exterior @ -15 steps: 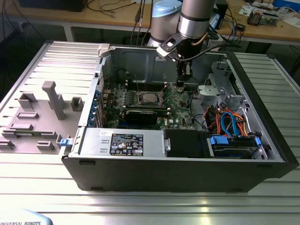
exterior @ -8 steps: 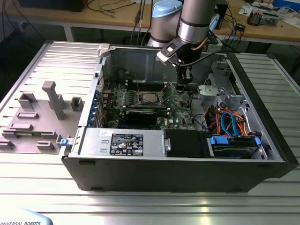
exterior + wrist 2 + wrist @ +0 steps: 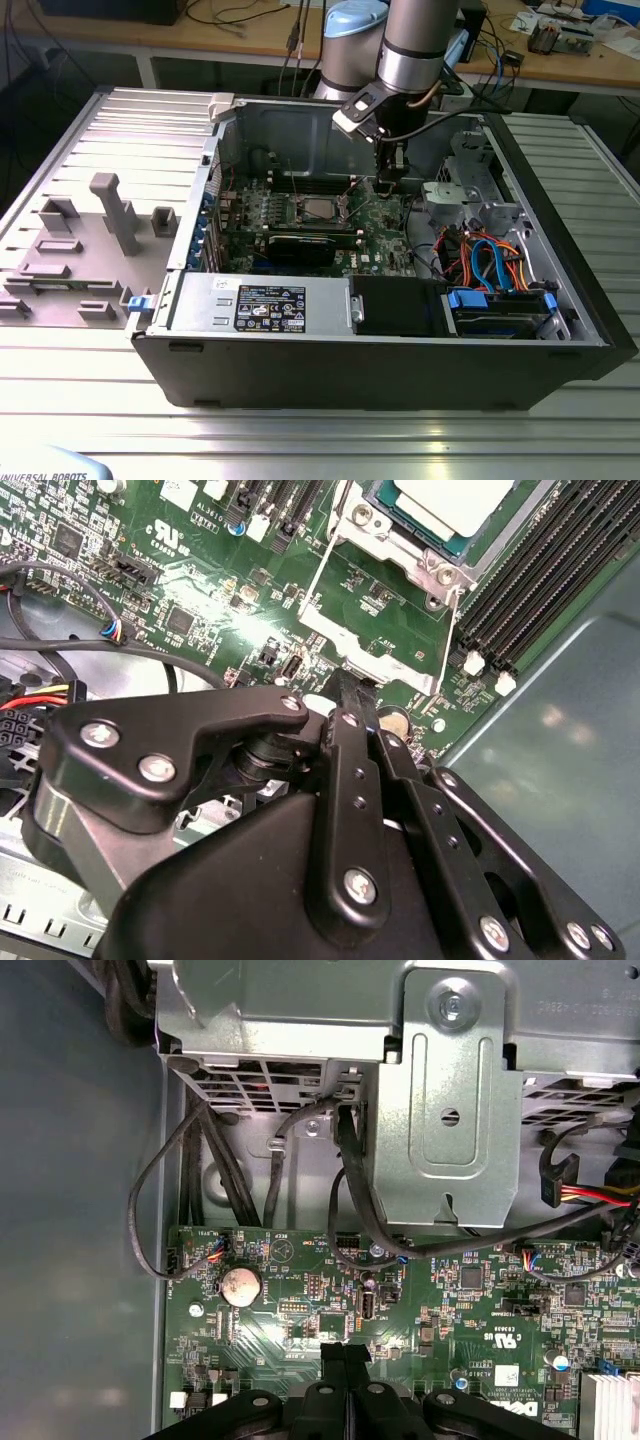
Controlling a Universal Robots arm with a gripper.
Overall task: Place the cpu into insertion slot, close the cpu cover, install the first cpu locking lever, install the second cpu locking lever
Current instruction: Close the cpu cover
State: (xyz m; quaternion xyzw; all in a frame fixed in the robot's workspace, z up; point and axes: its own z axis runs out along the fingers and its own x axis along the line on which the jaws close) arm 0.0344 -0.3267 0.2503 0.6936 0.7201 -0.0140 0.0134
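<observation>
1. We see the cpu (image 3: 452,500) seated in the insertion slot (image 3: 425,565), silver top facing up.
2. The end effector (image 3: 350,692) hangs just beside the insertion slot, low over the green board (image 3: 250,610), with its fingers pressed together.
3. In the exterior view, it stands off the insertion slot toward that view's right, clear of the cpu.

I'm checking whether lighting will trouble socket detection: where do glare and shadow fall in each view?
Exterior view: the table slats glare white near the front, while the case interior is darker. Second wrist view: a bright sheen washes the green board near the gripper; the cpu top reflects pale. First wrist view: the metal bracket is brightly lit, the case wall dim.
</observation>
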